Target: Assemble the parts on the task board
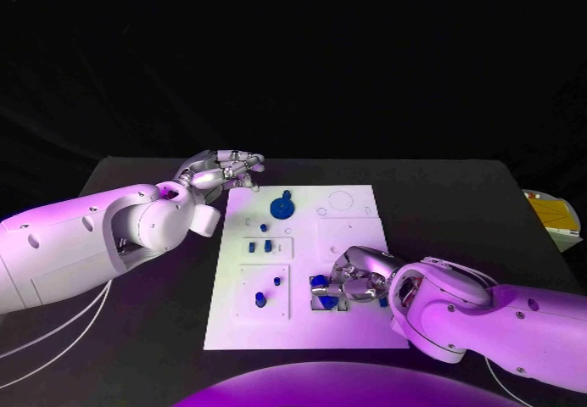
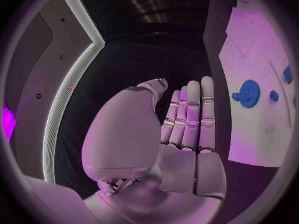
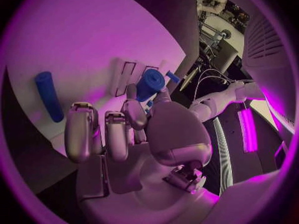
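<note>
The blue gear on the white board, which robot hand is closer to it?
Left. The left hand hovers just off the board's far left corner, near the gear. The right hand is down at the board's near part.

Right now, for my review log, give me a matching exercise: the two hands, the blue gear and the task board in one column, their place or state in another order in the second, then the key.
Column one:
1. left hand
2. right hand
3. blue gear
4. task board

Column two:
A. white plate lying in the middle of the black table
B. lies on the board's far part, untouched
C. empty, over the table by the board's far left corner
D. down on the board's near right part, at small blue parts

Pairs: 1-C, 2-D, 3-B, 4-A
</note>
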Available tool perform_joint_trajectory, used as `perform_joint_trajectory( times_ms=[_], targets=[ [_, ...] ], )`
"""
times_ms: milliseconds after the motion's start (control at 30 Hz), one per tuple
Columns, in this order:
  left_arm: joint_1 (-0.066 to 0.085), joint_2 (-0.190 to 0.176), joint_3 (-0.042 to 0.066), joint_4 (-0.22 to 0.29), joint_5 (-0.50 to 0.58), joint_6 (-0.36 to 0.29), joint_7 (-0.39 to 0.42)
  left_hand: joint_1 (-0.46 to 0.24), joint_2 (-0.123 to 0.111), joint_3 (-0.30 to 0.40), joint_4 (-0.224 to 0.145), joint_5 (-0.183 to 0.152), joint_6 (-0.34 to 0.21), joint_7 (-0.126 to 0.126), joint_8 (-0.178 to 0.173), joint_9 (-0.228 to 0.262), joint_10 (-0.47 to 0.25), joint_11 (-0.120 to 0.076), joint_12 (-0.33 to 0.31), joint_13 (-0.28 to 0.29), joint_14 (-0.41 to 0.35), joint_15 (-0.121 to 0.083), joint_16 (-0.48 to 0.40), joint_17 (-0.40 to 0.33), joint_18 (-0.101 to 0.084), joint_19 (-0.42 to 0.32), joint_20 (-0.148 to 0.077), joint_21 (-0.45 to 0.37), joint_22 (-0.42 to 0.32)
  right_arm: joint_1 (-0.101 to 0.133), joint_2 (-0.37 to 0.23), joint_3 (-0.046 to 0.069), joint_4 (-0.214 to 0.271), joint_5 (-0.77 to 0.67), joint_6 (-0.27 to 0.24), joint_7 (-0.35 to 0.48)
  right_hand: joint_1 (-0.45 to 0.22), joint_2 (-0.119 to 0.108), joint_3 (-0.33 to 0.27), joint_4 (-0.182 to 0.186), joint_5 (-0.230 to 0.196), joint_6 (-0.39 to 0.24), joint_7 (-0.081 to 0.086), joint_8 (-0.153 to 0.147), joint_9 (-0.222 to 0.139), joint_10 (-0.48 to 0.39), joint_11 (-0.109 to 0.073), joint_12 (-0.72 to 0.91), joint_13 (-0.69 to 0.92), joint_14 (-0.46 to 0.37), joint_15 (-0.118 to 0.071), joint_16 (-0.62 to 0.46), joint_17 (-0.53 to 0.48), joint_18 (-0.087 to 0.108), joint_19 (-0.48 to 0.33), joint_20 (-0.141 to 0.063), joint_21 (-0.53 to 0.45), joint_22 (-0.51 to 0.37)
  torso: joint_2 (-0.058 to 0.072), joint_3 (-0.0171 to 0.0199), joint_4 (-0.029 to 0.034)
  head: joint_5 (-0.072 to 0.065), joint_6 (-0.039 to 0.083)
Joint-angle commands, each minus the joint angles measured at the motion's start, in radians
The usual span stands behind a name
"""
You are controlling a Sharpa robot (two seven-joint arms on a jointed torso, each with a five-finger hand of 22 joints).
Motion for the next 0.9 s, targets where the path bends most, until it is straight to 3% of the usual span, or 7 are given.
perform_joint_trajectory(
  times_ms=[33, 267, 900],
  targets=[
    [0.000, 0.000, 0.001, 0.003, -0.002, 0.016, 0.004, 0.006, -0.001, 0.006, 0.002, 0.003, -0.007, 0.003, 0.004, 0.001, -0.006, 0.002, 0.006, 0.001, -0.007, -0.002, -0.001, -0.002, 0.012, -0.002, 0.004, -0.005, -0.001, -0.003, 0.001, -0.001, -0.003, -0.036, 0.011, -0.023, -0.019, -0.006, -0.021, 0.001, -0.022, -0.006, 0.001, 0.008, 0.000, 0.006, -0.002, -0.005, 0.001, 0.086, -0.007, 0.001, 0.140, -0.016, 0.033, -0.005, -0.008, 0.196, 0.000, 0.0001, -0.0003, -0.001, 0.000],
    [0.000, -0.001, 0.001, 0.004, -0.002, 0.016, 0.004, 0.006, -0.001, 0.006, 0.002, 0.003, -0.007, 0.003, 0.004, 0.001, -0.006, 0.002, 0.006, 0.001, -0.007, -0.002, -0.001, -0.002, 0.012, -0.002, 0.004, -0.005, -0.001, -0.004, 0.000, -0.001, -0.001, -0.047, 0.007, -0.025, -0.048, -0.021, -0.042, 0.002, -0.025, -0.010, 0.001, 0.011, 0.002, 0.003, -0.002, -0.014, -0.003, 0.085, -0.007, 0.001, 0.139, -0.015, 0.032, -0.006, -0.013, 0.196, -0.001, -0.0002, -0.0001, -0.002, 0.001],
    [0.000, -0.004, 0.001, 0.003, -0.002, 0.014, 0.004, 0.006, -0.001, 0.006, 0.002, 0.003, -0.007, 0.003, 0.004, 0.001, -0.006, 0.002, 0.006, 0.001, -0.007, -0.002, -0.001, -0.002, 0.012, -0.002, 0.004, -0.005, -0.001, -0.007, -0.054, -0.001, 0.067, -0.049, -0.022, 0.011, -0.055, -0.015, -0.043, 0.002, -0.024, -0.007, 0.000, 0.015, 0.004, 0.012, -0.003, 0.003, 0.011, 0.086, -0.007, 0.003, 0.146, -0.017, 0.035, -0.006, -0.003, 0.199, -0.001, -0.0002, -0.0005, -0.004, 0.003]
  ],
)
